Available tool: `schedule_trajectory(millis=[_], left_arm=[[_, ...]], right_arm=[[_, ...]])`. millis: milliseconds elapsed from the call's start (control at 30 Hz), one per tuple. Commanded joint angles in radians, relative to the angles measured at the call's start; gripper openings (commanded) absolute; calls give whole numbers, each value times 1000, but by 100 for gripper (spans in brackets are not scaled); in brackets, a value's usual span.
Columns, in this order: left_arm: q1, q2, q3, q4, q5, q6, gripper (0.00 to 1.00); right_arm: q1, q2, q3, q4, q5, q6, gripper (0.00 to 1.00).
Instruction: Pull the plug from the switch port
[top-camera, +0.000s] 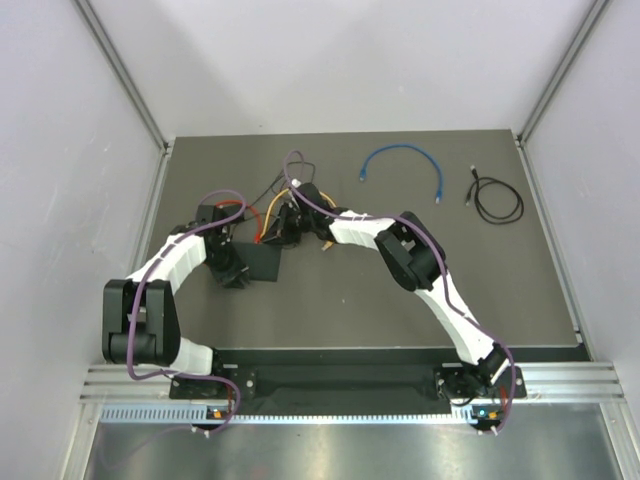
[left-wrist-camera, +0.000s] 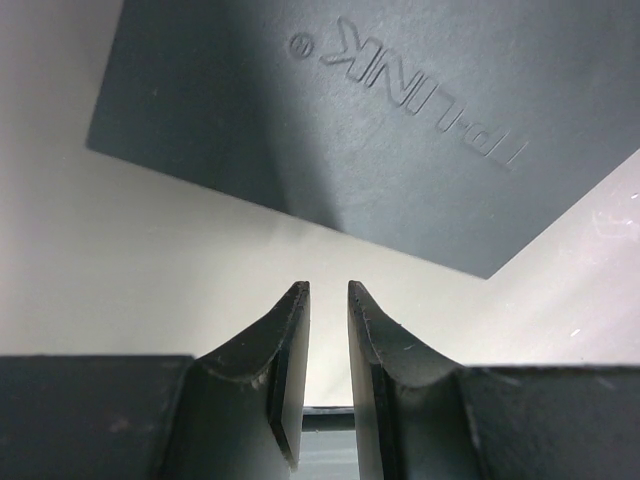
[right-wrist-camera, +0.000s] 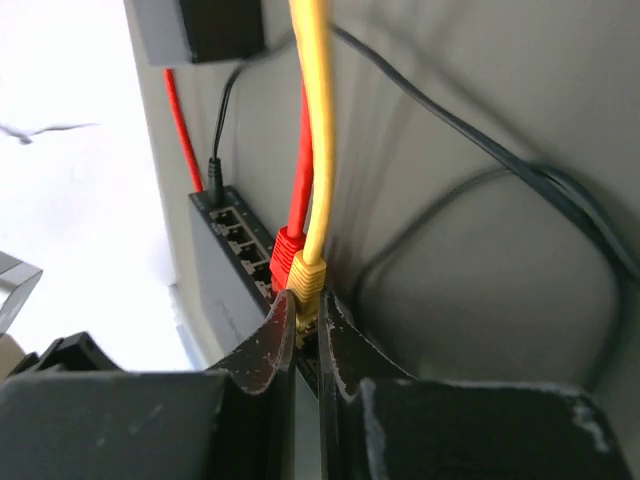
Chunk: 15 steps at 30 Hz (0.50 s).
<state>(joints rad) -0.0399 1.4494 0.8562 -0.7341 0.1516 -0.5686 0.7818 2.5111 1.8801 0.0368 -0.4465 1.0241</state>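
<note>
Right pincer (right-wrist-camera: 306, 330): clenched on the yellow plug (right-wrist-camera: 307, 285) seated in the switch (right-wrist-camera: 232, 262) port, beside the red plug (right-wrist-camera: 284, 255).
Left pincer (left-wrist-camera: 328, 300): nearly closed, grasping nothing, just off the switch corner.
Switch: flat on the desk (top-camera: 400, 290), centre-left.

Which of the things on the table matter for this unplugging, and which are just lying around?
In play: switch, yellow plug pinched by right gripper, left gripper beside the switch.

Lying about: blue cable, coiled black cable. The red plug is seated but not gripped.
</note>
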Motion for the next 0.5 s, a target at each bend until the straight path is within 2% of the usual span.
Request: schedule_trajectory(millis=[0, 167, 233, 267, 333, 367, 467], left_arm=[[6, -24, 4, 7, 12, 10, 27], [-5, -158, 4, 55, 101, 26, 26], [-5, -176, 3, 45, 98, 21, 25], [-5, -178, 3, 48, 98, 18, 25], [-5, -156, 6, 48, 86, 12, 25], [-5, -143, 10, 50, 85, 4, 25], [-5, -107, 26, 61, 82, -16, 26]], right_arm=[[-19, -17, -97, 142, -116, 173, 0], [-16, -15, -297, 603, -213, 578, 0], [-18, -14, -325, 661, -219, 632, 0], [-18, -18, -319, 640, -219, 586, 0], [-18, -49, -297, 472, -199, 472, 0], [-16, -64, -274, 424, -192, 368, 0], [-10, -92, -250, 267, -147, 207, 0]])
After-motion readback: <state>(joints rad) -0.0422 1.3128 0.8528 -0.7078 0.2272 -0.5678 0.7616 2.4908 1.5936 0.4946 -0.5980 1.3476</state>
